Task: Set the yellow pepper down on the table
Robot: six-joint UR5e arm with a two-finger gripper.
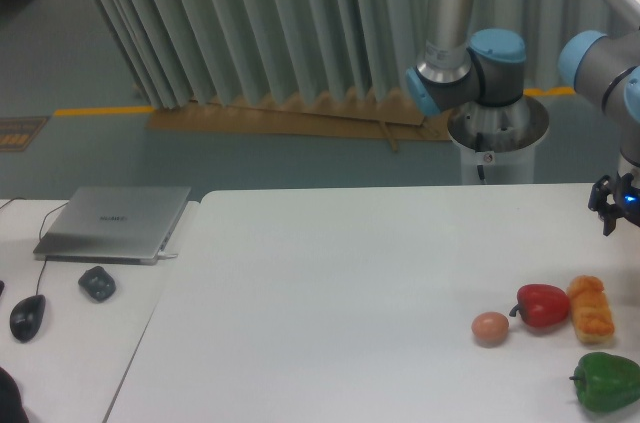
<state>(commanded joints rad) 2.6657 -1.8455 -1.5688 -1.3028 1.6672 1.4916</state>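
far to the left of the end effector, a narrower desk (pixel 60 343) carries a closed silver laptop (pixel 113 224) with a small mark on its lid too blurred to read, a dark lumpy object (pixel 97 283) just in front of it, and a black mouse (pixel 27 317) with its cable further left. the big white worktop (pixel 330 283) with the rounded corner begins just beside that desk and runs right, under the end effector. below and to the left of the end effector, near the worktop's right front, a small tan egg-like ball (pixel 490 328) lies just beside a red pepper (pixel 543 305), which touches an orange lumpy bread-like piece (pixel 590 310); a green pepper (pixel 606 382) sits in front of these, almost straight below the end effector. behind, the arm's base pedestal (pixel 497 138) bears a small red-and-white sticker that cannot be read. the end effector (pixel 618 199) is a dark shape cut by the right edge, just above the worktop's back right; how far it is open, or whether it holds anything, cannot be told. the yellow pepper does not show in this view.
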